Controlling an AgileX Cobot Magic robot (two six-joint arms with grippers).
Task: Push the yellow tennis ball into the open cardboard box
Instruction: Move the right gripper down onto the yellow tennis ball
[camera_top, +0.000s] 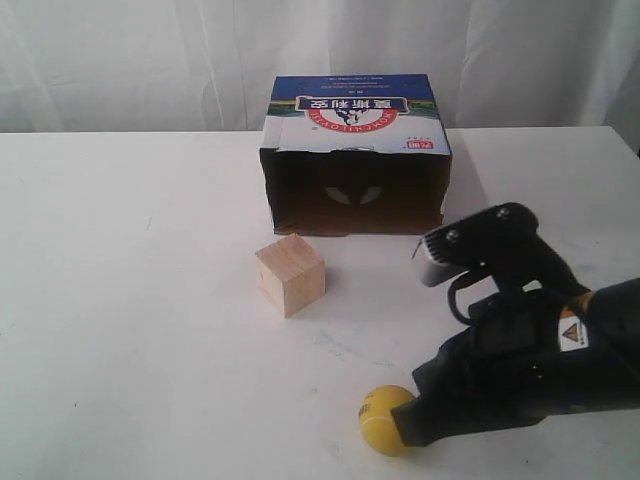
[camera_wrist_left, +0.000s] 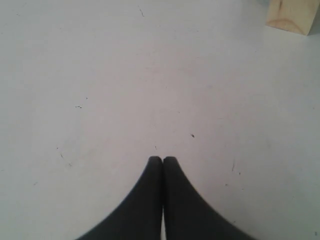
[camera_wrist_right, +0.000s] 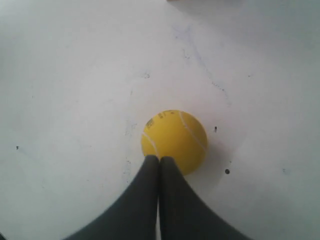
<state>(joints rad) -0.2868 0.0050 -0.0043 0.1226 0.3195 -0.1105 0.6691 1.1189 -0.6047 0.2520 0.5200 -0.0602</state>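
The yellow tennis ball (camera_top: 385, 420) lies near the table's front edge, right of centre; it also shows in the right wrist view as a ball (camera_wrist_right: 174, 141) with white seams. My right gripper (camera_wrist_right: 159, 159) is shut, empty, its tips above the ball's height, not touching it; in the exterior view it overlaps the ball's right side. The open cardboard box (camera_top: 355, 155) stands at the back centre, dark opening facing the front. My left gripper (camera_wrist_left: 162, 160) is shut and empty over bare table; it is out of the exterior view.
A pale wooden cube (camera_top: 290, 274) stands between the ball and the box, slightly left of the box's opening; its corner (camera_wrist_left: 291, 15) shows in the left wrist view. White table (camera_top: 130, 300) all around, a curtain behind.
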